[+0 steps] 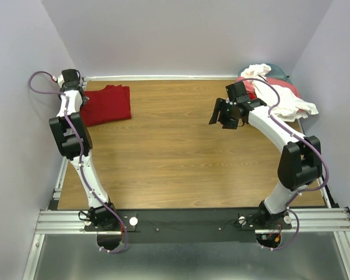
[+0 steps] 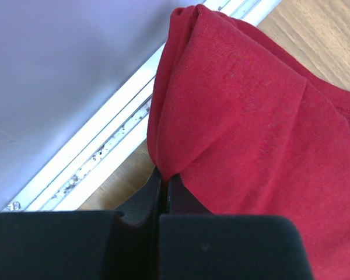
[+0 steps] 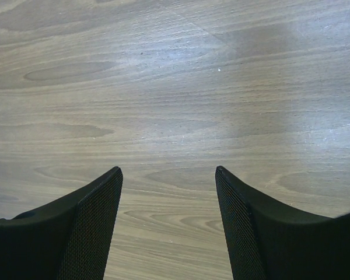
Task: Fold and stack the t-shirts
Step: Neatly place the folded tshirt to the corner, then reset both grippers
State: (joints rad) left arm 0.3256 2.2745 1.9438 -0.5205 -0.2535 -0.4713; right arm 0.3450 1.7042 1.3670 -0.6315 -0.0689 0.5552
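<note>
The dark crimson t-shirt (image 1: pixel 108 104) lies folded at the table's far left corner. My left gripper (image 1: pixel 81 98) sits at its left edge, jaws shut on a fold of the crimson cloth (image 2: pixel 233 111), which fills the left wrist view. A heap of unfolded shirts (image 1: pixel 280 93) sits at the far right corner: white (image 1: pixel 294 105) on top, lighter red-pink (image 1: pixel 283 86) under it, teal (image 1: pixel 277 70) at the back. My right gripper (image 1: pixel 223 114) hangs open and empty over bare wood, left of the heap; its fingers (image 3: pixel 87 227) frame only table.
The wooden table (image 1: pixel 181 146) stretches between the two piles. A white rail (image 2: pixel 93 154) runs along the back wall just behind the crimson shirt. Purple walls close in on the left, back and right. A metal frame (image 1: pixel 192 221) holds the arm bases at the near edge.
</note>
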